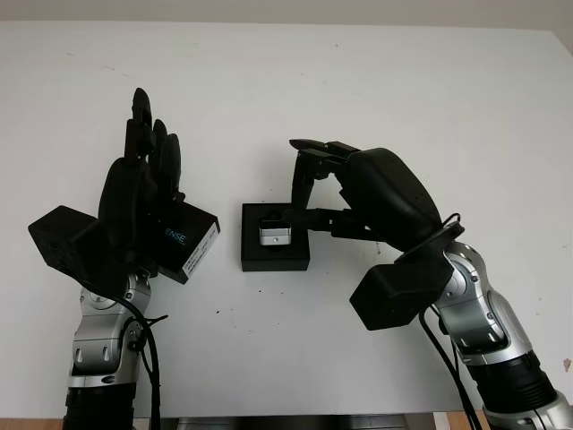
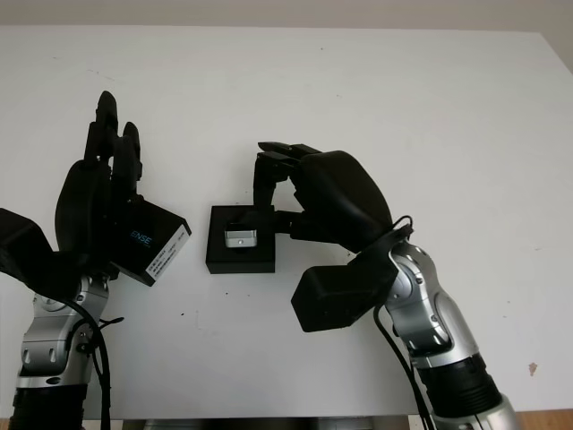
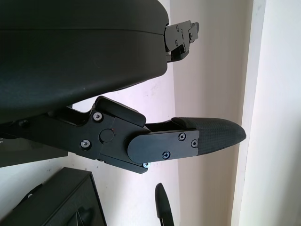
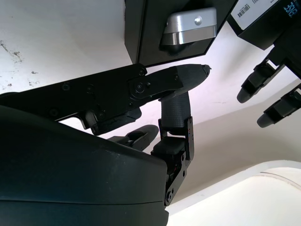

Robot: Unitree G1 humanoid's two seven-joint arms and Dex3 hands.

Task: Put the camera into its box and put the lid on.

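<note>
- On the white worktop (image 1: 403,90), centre: black box (image 1: 275,253), open, with the silver camera (image 1: 275,235) seated in it
- Left hand (image 1: 143,193): raised beside the box, fingers open and straight, palm beside the black lid (image 1: 188,237), which is tilted
- Right hand (image 1: 327,184): holding nothing, open, fingers arched over the box's far edge; contact cannot be judged
- Handling, judged: lid is light, stiff card, smooth; hold by its side walls, lower level onto the box
</note>
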